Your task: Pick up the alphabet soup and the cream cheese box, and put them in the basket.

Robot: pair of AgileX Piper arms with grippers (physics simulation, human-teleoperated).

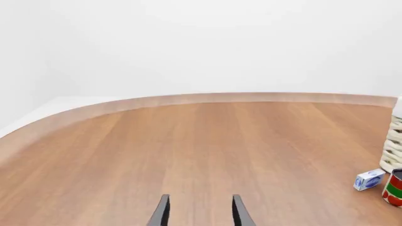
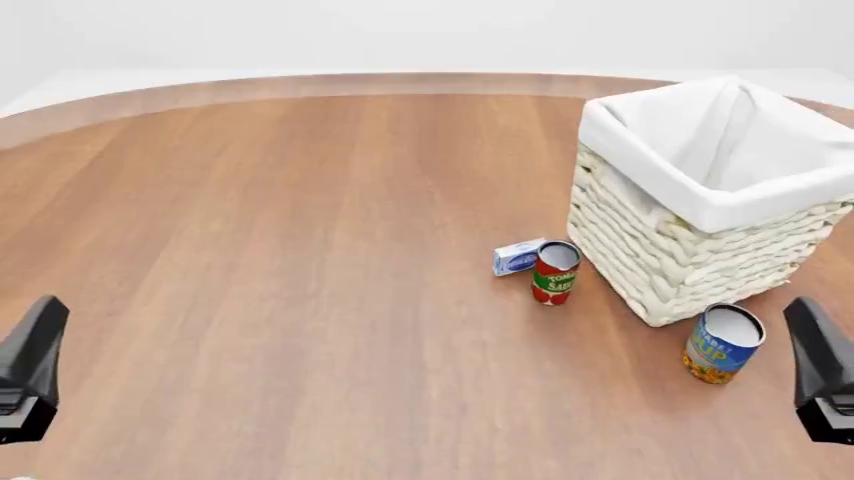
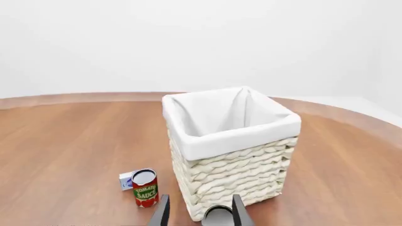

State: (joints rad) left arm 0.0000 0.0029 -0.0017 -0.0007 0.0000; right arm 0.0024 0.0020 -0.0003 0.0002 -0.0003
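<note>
Front view: table [image 2: 267,260], wood top. Basket [image 2: 641,255] stands upright at about 2 o'clock from table centre, white liner folded over its rim. Alphabet soup [image 2: 722,344] upright on the table at the basket's 6 o'clock, just beside its near corner, not inside. Cream cheese box [image 2: 518,257] lies flat at the basket's 9 o'clock, near it; red can [image 2: 555,272] stands touching or just beside the box, at its 4 o'clock. Left arm [image 2: 30,372] at 8 o'clock edge, right arm [image 2: 821,372] at 4 o'clock edge; fingertips not visible here.

Left wrist view: left gripper [image 1: 199,212] has fingers parted, nothing between them, above bare table. Cream cheese box [image 1: 369,180], red can [image 1: 394,188] and a strip of basket [image 1: 393,150] sit at frame edge, well apart from the fingers.

Right wrist view: right gripper [image 3: 199,212] has fingers spread, holding nothing; the silver top of the soup [image 3: 218,217] shows between them, beyond the tips. Basket [image 3: 232,174] directly ahead. Red can [image 3: 145,188] and box [image 3: 127,180] beside it.
</note>
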